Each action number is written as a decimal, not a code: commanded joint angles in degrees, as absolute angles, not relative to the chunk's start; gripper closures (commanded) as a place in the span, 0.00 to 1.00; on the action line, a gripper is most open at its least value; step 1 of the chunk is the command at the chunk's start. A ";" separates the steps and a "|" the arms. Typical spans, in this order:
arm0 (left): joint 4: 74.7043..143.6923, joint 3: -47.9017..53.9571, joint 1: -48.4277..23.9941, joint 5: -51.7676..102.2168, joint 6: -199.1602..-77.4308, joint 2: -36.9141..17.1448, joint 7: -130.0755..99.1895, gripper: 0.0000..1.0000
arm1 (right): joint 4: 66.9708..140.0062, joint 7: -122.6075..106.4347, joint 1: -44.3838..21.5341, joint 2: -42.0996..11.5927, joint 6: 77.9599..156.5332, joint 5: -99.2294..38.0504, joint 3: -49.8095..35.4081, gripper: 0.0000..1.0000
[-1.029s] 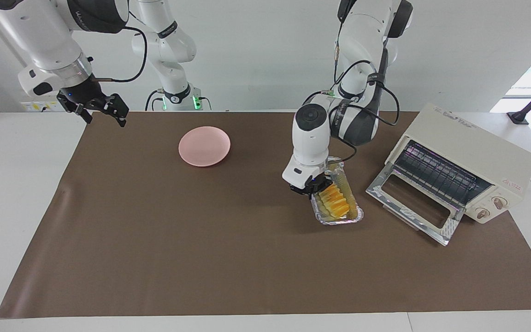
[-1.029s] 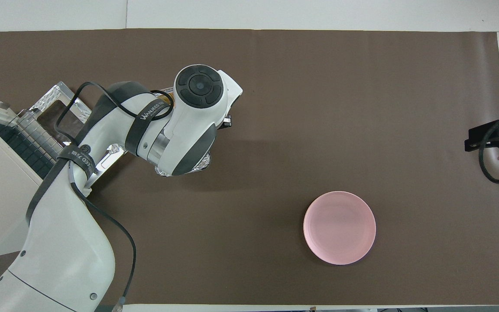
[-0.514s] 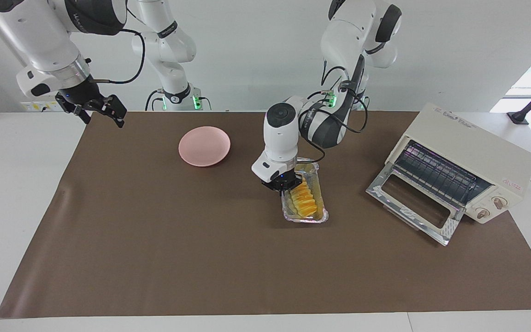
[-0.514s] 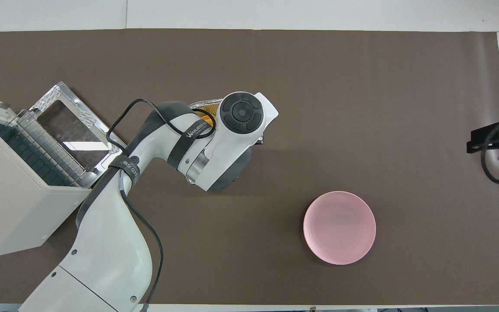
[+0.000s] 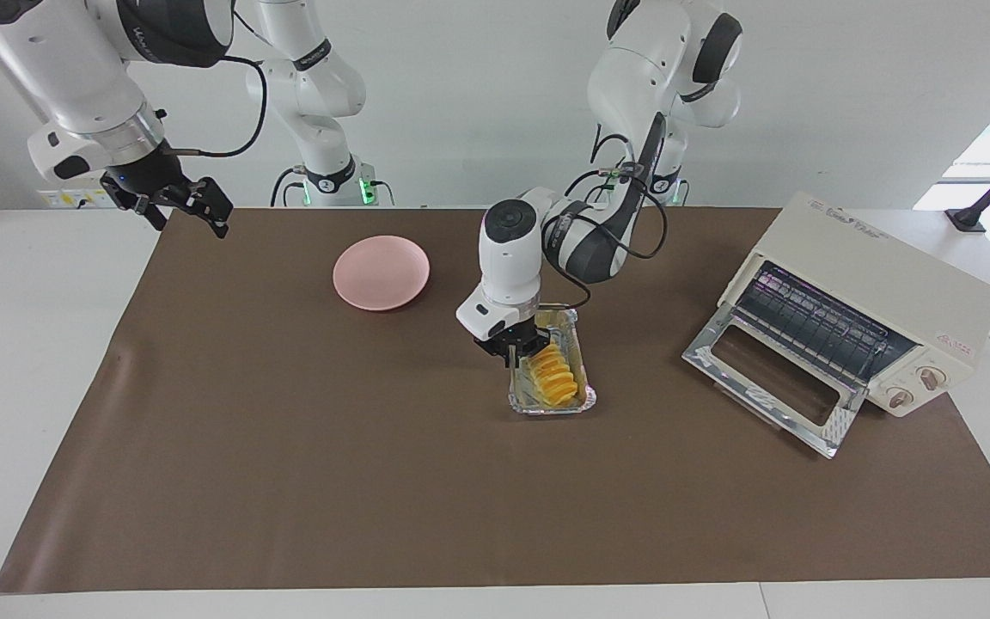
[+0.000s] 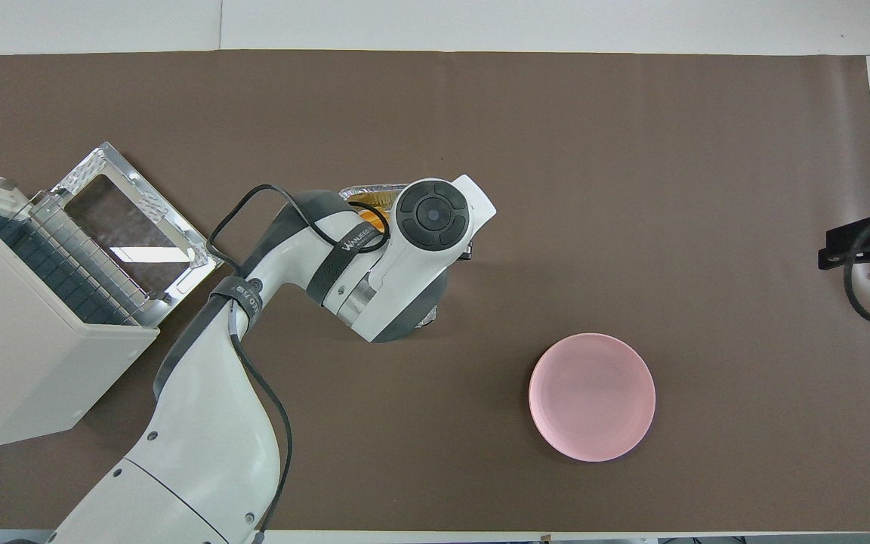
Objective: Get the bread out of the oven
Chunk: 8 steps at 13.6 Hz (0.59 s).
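The left pincer (image 5: 519, 349) is down at the rim of the foil tray (image 5: 582, 397), at the tray's side toward the right arm's end of the table; whether its fingers are parted or pinching that rim cannot be told. The bread (image 5: 553, 377) lies in the tray just beside the pincer, on the side toward the oven. In the overhead view the arm covers most of the tray (image 6: 365, 190), and only an edge shows. The tray sits on the brown mat (image 5: 289, 481), apart from the oven (image 5: 882, 284), whose glass door (image 5: 770, 378) hangs open with the rack bare. A pink plate (image 5: 381, 272) lies nearer the robots. The right pincer (image 5: 170, 199) waits with its fingers spread, holding nothing, over the mat's edge.
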<state>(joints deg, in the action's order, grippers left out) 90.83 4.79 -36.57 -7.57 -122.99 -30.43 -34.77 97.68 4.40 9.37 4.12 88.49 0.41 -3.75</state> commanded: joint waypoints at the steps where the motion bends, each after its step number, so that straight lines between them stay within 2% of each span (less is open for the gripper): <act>1: 91.58 4.31 -36.91 -6.50 -123.66 -29.79 -34.01 0.12 | 99.58 3.08 10.55 5.80 89.65 -0.44 -4.31 0.00; 2: 91.15 4.31 -36.91 -6.42 -123.14 -29.71 -34.19 0.00 | 99.49 3.16 10.02 5.80 89.74 -0.44 -4.39 0.00; 4: 89.74 4.13 -36.22 -2.84 -121.91 -28.84 -34.45 0.00 | 99.23 3.60 8.88 5.71 90.26 -0.61 -5.01 0.00; 8: 89.47 3.17 -31.21 2.55 -114.28 -21.29 -34.72 0.00 | 98.79 3.52 2.48 4.92 93.85 -0.70 -5.27 0.00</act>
<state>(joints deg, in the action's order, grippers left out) 88.34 3.50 -33.24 0.98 -119.11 -26.17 -34.90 97.57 4.39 4.42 4.23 91.55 0.28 -5.19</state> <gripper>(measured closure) 0.000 0.000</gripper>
